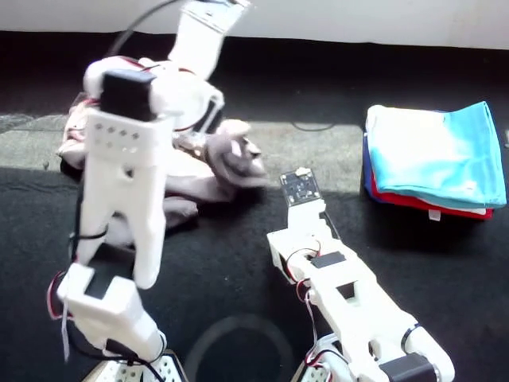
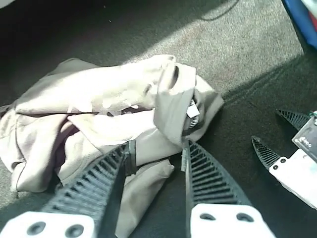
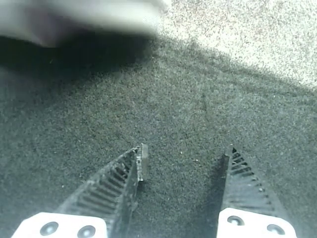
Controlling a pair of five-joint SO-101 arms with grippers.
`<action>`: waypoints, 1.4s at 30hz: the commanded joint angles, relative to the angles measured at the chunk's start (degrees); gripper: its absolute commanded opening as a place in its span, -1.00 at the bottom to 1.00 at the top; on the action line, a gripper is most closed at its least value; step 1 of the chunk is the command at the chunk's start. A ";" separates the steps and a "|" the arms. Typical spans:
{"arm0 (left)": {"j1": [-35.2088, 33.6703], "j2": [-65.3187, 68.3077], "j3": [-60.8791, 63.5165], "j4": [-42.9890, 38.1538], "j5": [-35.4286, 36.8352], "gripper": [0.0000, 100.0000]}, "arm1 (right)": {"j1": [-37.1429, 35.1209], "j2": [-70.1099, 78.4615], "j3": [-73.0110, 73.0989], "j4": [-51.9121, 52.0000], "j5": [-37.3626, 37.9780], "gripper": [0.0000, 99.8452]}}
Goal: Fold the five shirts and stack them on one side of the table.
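A crumpled pale grey-pink shirt (image 1: 227,159) lies at the back left of the table. My left gripper (image 2: 157,148) hovers open high over the shirt (image 2: 99,99), one finger on each side of a fold beside the collar. My right gripper (image 3: 185,151) stands open over the bare dark mat, a short way right of the shirt, whose blurred edge (image 3: 74,20) lies ahead of it. The right gripper (image 2: 277,134) also appears in the left wrist view. A stack of folded shirts (image 1: 433,155) rests at the right, light blue on top with red and dark blue below.
The dark mat (image 1: 238,263) covers the table, with a band of sunlight (image 1: 318,147) across the back. The left arm (image 1: 123,175) rises tall in the foreground and hides part of the crumpled shirt. Open mat lies between the right arm (image 1: 358,302) and the stack.
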 commanded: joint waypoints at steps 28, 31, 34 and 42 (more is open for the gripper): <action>-62.46 -38.37 54.29 -0.09 -13.45 -0.67 | -19.65 -0.40 -40.66 34.86 -0.44 -0.51; -72.31 -38.90 58.51 -0.26 -16.53 -0.67 | -23.96 4.88 -42.59 33.71 -0.44 -0.51; -81.10 -38.90 60.44 -3.87 -19.60 -0.67 | -25.27 13.85 -48.92 33.98 -0.44 -0.51; -94.99 -38.90 60.70 -9.58 -27.60 -0.67 | -30.55 40.66 -74.51 38.81 -0.44 -0.50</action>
